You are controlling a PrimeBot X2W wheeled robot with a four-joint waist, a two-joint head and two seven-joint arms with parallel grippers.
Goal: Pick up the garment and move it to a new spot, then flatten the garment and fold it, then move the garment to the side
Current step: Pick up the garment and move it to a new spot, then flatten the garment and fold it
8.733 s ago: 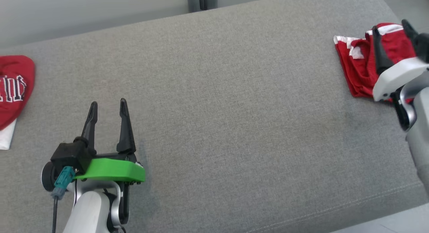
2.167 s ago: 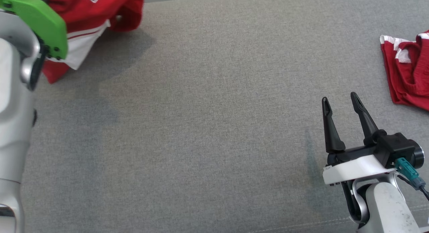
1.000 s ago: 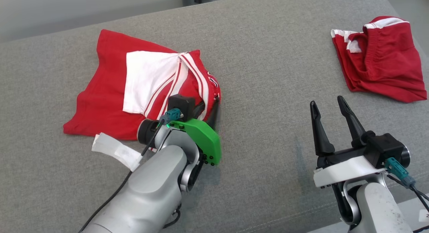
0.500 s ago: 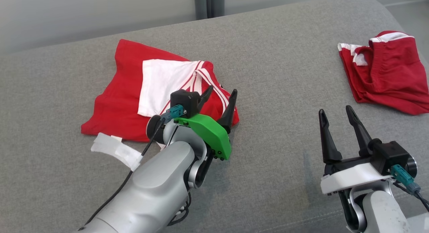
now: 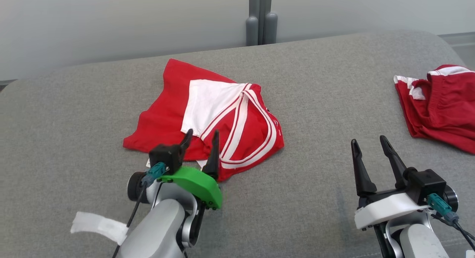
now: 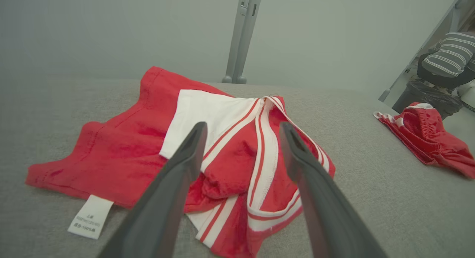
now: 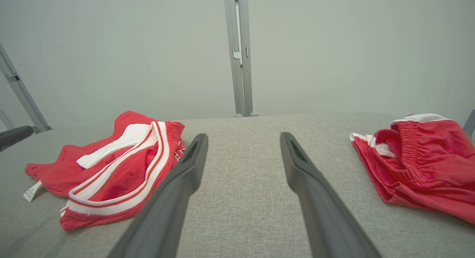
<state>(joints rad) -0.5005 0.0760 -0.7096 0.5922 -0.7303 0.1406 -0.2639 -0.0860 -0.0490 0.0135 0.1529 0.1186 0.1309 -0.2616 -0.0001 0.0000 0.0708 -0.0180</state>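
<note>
**A:** Where does the garment lie?

**B:** The crumpled red-and-white sports jersey sits in a loose heap on the grey fabric-covered cushion, left of the middle. The left gripper is poised at its near edge with fingers spread wide and nothing between them. The right gripper stands well apart over bare cushion, its fingers just as wide and empty.

**A:** How will it handle?

**B:** I'd judge it light, thin and floppy. It will sag from any pinch and the doubled layers will drag along with it. The knit looks a little slick, so a shallow pinch could slip off.

**A:** So where should it be taken?

**B:** The white-striped trim at the near right looks thicker and should give a firmer bite. To spread it flat, I'd take one hem corner in each gripper. I'd avoid the small white care label, which is too flimsy to pull on. The other red garment with a white-trimmed waistband at the far right can stay where it is.
</note>
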